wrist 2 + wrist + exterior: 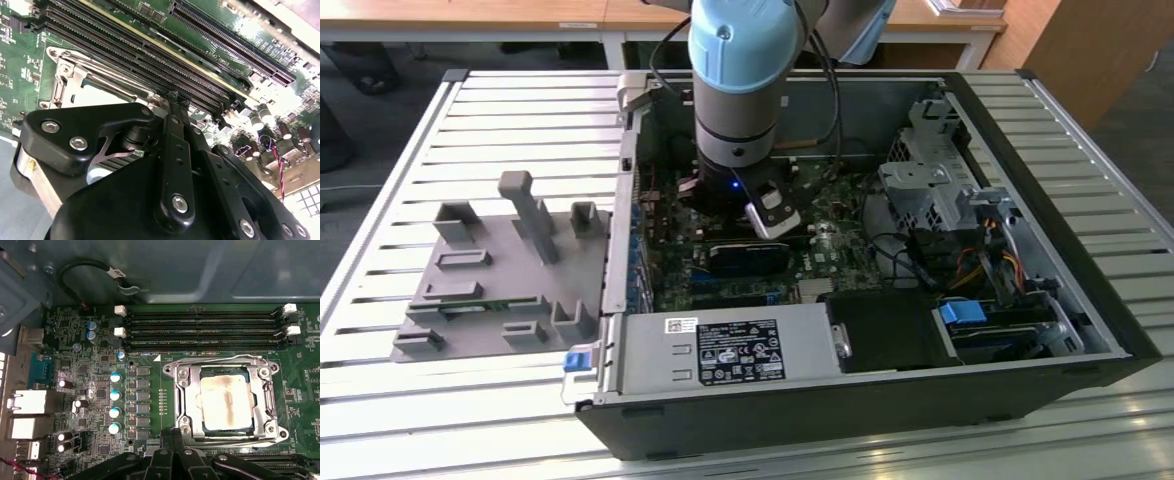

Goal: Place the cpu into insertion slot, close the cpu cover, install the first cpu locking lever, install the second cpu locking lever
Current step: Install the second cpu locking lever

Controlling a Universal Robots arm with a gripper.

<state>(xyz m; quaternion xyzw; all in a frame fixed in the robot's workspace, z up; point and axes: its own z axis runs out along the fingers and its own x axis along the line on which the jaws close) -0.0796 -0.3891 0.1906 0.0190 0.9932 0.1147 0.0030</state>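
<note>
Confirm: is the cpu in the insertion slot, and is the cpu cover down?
In and shut: the first wrist view shows the cpu seated in the insertion slot, with the cpu cover framing it flat.

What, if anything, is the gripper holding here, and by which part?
Nothing visible. The gripper sits at the edge of the cpu cover, which lies closed over the cpu in the insertion slot; a grip cannot be told.

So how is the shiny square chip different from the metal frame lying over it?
The cpu is a solid flat square with a dull beige face marked by a brownish smear; the cpu cover is a silvery frame with a hollow middle. The cover is wider, running round the chip's edges, while the chip shows through its opening. Both are square, metal-faced and lie flat on the green board, with the gripper at the socket's edge.
</note>
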